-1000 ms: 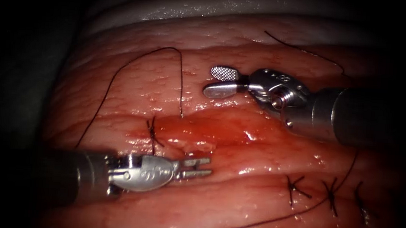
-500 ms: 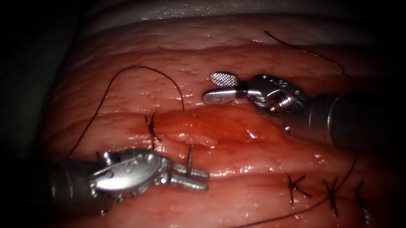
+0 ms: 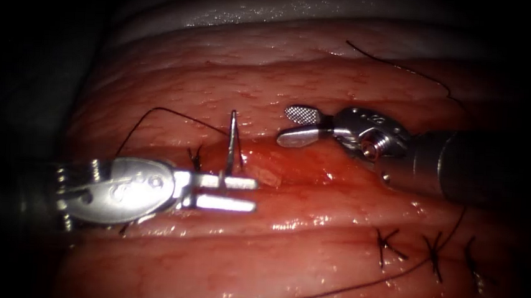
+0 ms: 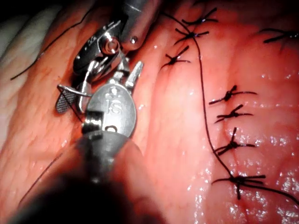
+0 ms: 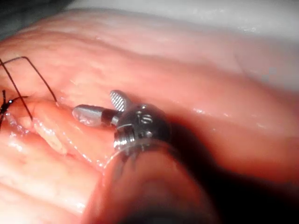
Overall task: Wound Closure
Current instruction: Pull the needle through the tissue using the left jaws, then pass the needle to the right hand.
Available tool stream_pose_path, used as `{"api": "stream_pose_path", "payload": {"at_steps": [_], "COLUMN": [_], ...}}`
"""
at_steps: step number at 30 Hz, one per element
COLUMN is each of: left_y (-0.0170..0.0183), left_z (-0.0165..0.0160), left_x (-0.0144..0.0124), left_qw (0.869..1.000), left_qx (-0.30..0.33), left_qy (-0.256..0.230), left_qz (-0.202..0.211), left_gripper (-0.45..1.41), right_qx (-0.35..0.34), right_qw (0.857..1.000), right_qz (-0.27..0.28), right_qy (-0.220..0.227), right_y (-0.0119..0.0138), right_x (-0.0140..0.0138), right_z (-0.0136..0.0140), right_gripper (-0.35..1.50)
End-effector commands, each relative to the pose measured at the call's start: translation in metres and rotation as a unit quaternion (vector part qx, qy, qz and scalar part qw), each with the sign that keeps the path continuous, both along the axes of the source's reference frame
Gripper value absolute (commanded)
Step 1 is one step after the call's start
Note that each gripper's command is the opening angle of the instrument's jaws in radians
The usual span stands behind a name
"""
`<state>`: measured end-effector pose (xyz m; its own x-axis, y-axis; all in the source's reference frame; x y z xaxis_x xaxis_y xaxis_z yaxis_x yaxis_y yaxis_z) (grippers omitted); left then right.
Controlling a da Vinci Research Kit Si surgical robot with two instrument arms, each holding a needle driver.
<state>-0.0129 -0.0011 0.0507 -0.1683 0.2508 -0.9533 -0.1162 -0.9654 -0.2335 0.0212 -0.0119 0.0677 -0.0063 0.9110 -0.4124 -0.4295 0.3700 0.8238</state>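
Curved needle (image 3: 232, 142) upright over the tissue's (image 3: 307, 264) cut (image 3: 276, 171), dark thread (image 3: 155, 113) trailing left.

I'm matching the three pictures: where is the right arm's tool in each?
Endoscope view: the right tool, open and empty, lies right of the cut.
Left wrist view: the right tool lies beyond the left tool, which holds the needle.
Right wrist view: the right tool is close up, over the tissue.
Shared landmark: its cross-hatched pad.
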Motion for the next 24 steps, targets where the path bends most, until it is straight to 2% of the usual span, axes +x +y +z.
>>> {"api": "stream_pose_path", "payload": {"at_steps": [1,5,9,11,14,19,22,24], "left_y": [0.0010,0.0042,0.0067,0.0080,0.0083,0.0063,0.0041,0.0023], "left_z": [0.0002,-0.0001,0.0002,0.0002,0.0004,0.0017,0.0028,0.0038], "left_x": [-0.0004,-0.0002,-0.0006,-0.0011,-0.0016,-0.0016,-0.0014,-0.0013], "left_qw": [1.000,0.998,0.996,0.994,0.992,0.990,0.988,0.987], "left_qx": [-0.019,-0.053,-0.074,-0.091,-0.110,-0.128,-0.140,-0.150], "left_qy": [0.007,0.023,0.040,0.051,0.053,0.054,0.051,0.049], "left_qz": [-0.007,-0.025,-0.030,-0.034,-0.033,-0.030,-0.026,-0.023], "left_gripper": [-0.45,-0.45,-0.45,-0.45,-0.45,-0.45,-0.45,-0.45], "right_qx": [-0.001,-0.003,0.004,0.010,0.019,0.040,0.065,0.074], "right_qw": [1.000,1.000,1.000,1.000,1.000,0.999,0.997,0.996], "right_qz": [-0.001,-0.002,0.000,0.003,0.001,0.004,0.014,0.017], "right_qy": [0.000,0.000,0.001,0.002,0.009,0.030,0.042,0.046], "right_y": [-0.0003,-0.0008,-0.0009,-0.0009,-0.0011,-0.0010,-0.0005,0.0000], "right_x": [0.0007,0.0007,0.0006,0.0007,0.0006,0.0001,-0.0004,-0.0007], "right_z": [0.0006,0.0008,0.0008,0.0008,0.0006,-0.0002,-0.0011,-0.0020], "right_gripper": [0.71,0.63,0.24,0.15,0.29,0.47,0.88,1.08]}}
